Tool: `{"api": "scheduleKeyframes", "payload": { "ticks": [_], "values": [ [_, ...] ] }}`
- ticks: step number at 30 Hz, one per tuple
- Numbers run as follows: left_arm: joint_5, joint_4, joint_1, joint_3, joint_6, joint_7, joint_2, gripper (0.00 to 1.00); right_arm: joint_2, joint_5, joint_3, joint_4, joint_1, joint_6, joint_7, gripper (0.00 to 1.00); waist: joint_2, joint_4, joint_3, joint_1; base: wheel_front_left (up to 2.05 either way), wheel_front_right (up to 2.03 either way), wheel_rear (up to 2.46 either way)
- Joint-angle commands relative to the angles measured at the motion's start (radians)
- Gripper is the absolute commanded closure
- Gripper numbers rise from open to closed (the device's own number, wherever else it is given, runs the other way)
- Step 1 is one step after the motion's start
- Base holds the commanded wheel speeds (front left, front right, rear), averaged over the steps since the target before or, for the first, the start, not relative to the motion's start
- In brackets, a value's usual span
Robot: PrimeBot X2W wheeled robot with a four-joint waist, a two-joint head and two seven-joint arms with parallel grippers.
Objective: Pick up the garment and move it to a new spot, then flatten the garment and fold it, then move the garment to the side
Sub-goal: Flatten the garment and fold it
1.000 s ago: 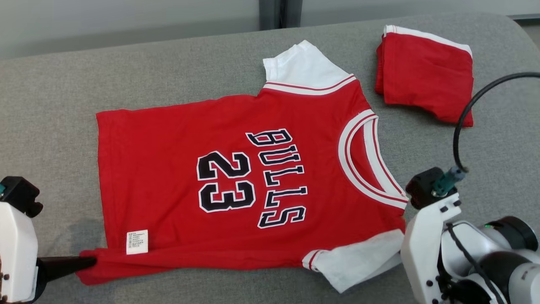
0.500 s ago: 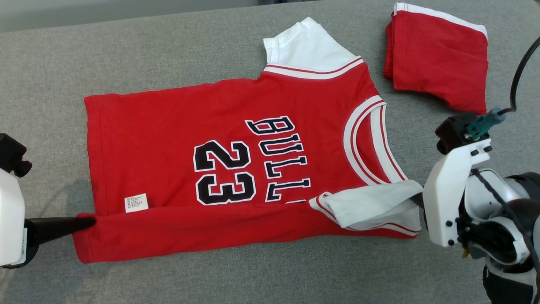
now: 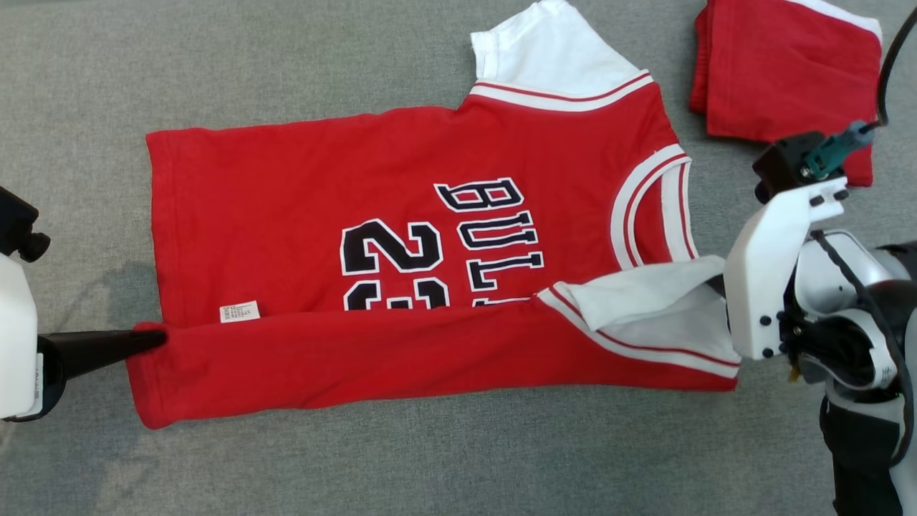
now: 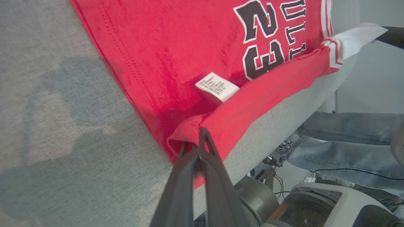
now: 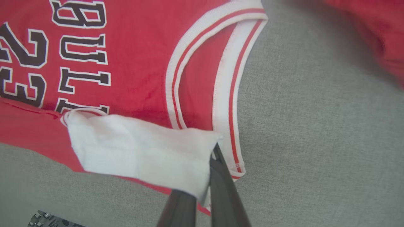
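Red jersey (image 3: 322, 215), one, lies on the grey worktop (image 3: 286, 64) between two jaws: left jaws clamp its hem corner (image 3: 161, 342), right jaws clamp its white sleeve (image 3: 645, 301); one folded red garment (image 3: 781, 72) lies beyond the right jaws.

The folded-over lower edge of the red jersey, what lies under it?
Under the folded edge lies the jersey front. It covers part of the number 23 and the end of the lettering.
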Motion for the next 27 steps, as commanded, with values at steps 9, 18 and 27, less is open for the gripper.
{"api": "scheduleKeyframes", "payload": {
  "ticks": [9, 18, 27],
  "values": [
    [0.027, 0.001, 0.031, 0.072, -0.001, 0.032, -0.016, 1.00, -0.004, -0.040, 0.008, 0.055, -0.079, 0.000, -0.048, 1.00, 0.0000, 0.007, 0.026, 0.0000, 0.00, 0.00, 0.00],
    [0.048, 0.009, 0.058, 0.119, -0.001, 0.059, -0.043, 0.85, -0.004, -0.035, 0.007, 0.107, -0.092, 0.000, -0.090, 0.00, 0.0000, 0.002, 0.023, 0.0000, 0.00, 0.00, 0.00],
    [0.085, 0.032, 0.079, 0.166, -0.001, 0.029, -0.074, 0.00, -0.004, -0.062, -0.012, 0.148, -0.090, 0.000, -0.154, 0.00, 0.0000, -0.012, -0.014, 0.0000, 0.00, 0.00, 0.00]
  ]
}}
